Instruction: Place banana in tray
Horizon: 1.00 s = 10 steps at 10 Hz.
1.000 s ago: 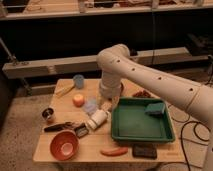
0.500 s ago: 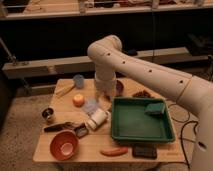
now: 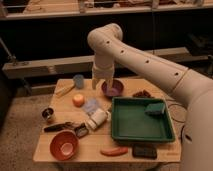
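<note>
- Cup (image 3: 78,81) and orange (image 3: 78,100) sit between banana (image 3: 65,90) and gripper (image 3: 102,86).
- Gripper hangs at the purple bowl (image 3: 116,90), spread, empty; banana lies to its left, tray (image 3: 142,139) on the other side.

I can read no words, labels or numbers anywhere; the gripper (image 3: 102,84) hangs above the table's (image 3: 92,150) far side.

The arm (image 3: 150,65) is a thick cream-white tube of smooth rounded segments, swelling to a bulky shell at the right edge, with a domed joint at its top and small dark round dots spaced along its long link. Its gripper (image 3: 102,84), equally pale, ends the short downward link above the far side of the table (image 3: 95,148).
</note>
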{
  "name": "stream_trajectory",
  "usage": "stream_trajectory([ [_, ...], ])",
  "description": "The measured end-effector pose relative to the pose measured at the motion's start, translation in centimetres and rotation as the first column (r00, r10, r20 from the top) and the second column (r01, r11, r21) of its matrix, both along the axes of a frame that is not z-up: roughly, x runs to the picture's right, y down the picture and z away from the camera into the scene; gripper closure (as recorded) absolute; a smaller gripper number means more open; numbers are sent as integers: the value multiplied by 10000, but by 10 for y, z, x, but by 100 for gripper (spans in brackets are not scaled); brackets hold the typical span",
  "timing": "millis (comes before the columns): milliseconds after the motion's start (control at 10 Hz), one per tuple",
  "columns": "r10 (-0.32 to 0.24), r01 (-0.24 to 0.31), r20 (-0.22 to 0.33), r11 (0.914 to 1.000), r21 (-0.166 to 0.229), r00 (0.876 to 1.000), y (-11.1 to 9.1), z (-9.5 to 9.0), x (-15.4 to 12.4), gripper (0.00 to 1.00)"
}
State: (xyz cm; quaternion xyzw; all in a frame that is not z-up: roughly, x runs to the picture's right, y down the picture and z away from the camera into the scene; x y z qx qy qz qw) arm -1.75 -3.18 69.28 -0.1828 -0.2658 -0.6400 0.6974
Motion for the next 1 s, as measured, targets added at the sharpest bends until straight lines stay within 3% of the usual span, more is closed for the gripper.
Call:
stream_trajectory([
  [200, 833, -846, 332, 9956, 393, 9960, -18, 6, -15, 50],
  [400, 2213, -2320, 1074, 9676, 996, 9693, -44, 19, -35, 50],
  [500, 2558, -2721, 1405, 9557, 1123, 9565, -51, 23, -47, 50],
  [600, 2711, -2896, 1494, 9496, 1198, 9509, -55, 24, -48, 50],
  [1000, 2689, -2869, 1474, 9506, 1187, 9518, -54, 23, -48, 50],
])
